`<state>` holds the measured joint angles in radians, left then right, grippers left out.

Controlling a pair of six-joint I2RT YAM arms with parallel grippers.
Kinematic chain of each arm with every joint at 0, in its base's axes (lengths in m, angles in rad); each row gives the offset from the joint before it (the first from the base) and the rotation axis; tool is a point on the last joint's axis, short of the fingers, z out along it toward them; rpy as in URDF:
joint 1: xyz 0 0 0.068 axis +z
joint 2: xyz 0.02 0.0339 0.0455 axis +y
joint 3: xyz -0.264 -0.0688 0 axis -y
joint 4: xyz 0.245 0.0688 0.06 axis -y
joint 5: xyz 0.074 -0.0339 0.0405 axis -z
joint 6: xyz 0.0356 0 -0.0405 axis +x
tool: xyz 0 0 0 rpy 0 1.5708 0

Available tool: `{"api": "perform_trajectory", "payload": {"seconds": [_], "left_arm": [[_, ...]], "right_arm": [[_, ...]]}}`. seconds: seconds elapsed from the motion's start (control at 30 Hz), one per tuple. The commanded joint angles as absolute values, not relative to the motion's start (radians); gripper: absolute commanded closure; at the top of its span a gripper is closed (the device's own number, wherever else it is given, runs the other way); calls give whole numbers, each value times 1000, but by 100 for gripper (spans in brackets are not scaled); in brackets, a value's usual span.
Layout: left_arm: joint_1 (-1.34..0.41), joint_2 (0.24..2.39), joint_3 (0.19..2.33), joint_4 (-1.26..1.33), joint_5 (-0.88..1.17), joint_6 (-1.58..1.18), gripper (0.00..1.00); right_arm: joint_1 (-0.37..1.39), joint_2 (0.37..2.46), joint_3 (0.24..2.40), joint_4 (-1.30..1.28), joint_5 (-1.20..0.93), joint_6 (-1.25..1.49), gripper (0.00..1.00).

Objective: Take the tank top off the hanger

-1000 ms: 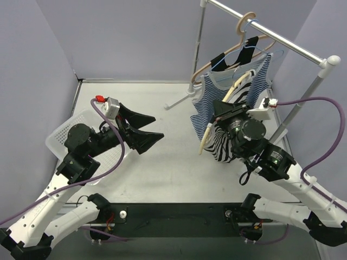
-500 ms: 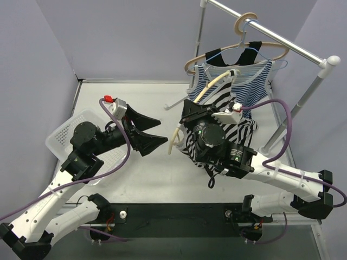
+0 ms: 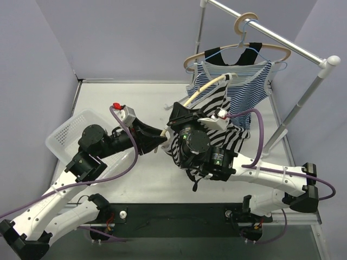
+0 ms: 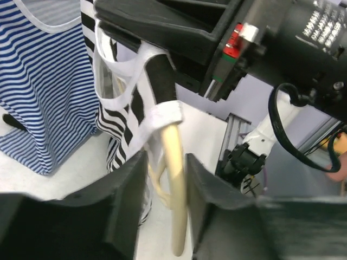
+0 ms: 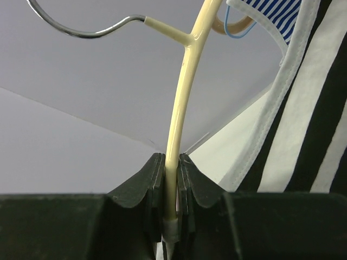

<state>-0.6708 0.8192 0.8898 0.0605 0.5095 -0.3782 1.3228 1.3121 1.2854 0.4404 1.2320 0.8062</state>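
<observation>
Shifted leftward, right tool (image 5: 171, 162) pinching hanger (image 5: 181, 97) with tank top (image 5: 303, 124), left tool (image 4: 165, 162) narrowed, loosely straddling hanger's end.

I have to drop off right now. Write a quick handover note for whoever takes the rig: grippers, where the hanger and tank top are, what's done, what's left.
Right gripper: shut on the cream hanger, holding it clear of the rail, over the table.
Left gripper: open, fingers either side of the hanger's lower end, not clamped.
Zebra tank top: on the hanger, its white strap looped over that arm just above the left fingers.
Done: hanger off the rail.
Left: slip the straps off and pull the top free.
</observation>
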Motion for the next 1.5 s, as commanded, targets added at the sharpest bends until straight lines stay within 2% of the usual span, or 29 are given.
{"api": "perform_trajectory", "payload": {"seconds": [0.0,0.03,0.1,0.17,0.23,0.27,0.37,0.47,0.5,0.6,0.73,1.03,1.17,1.47], "left_arm": [[-675,808,879,57,439,-310,66],[-673,805,876,55,437,-308,81],[-675,779,870,54,416,-308,99],[-675,749,861,37,411,-289,100],[-675,726,839,23,362,-290,100],[-675,704,831,17,362,-284,100],[-675,661,807,12,382,-287,100],[-675,637,808,-32,397,-287,100],[-675,634,810,-43,405,-281,100],[-675,614,821,-101,408,-268,100],[-675,586,821,-161,411,-261,100],[-675,551,845,-205,436,-279,100],[-675,552,876,-225,443,-281,100],[-675,545,951,-267,483,-276,100]], "right_arm": [[1341,1293,1295,577,1240,819,100],[1341,1286,1284,568,1227,821,100],[1341,1253,1252,565,1145,813,100],[1330,1201,1168,632,1012,700,98],[1319,1157,1076,670,904,571,89],[1307,1110,1063,631,864,583,75],[1249,1034,1075,398,754,635,58],[1198,994,1138,149,612,631,44],[1189,989,1163,26,551,623,43],[1174,968,1236,-143,416,517,40],[1175,945,1344,-264,376,401,40],[1175,994,1456,-278,400,154,42],[1175,1029,1454,-258,481,104,43],[1169,1103,1437,-128,512,66,46]]}}
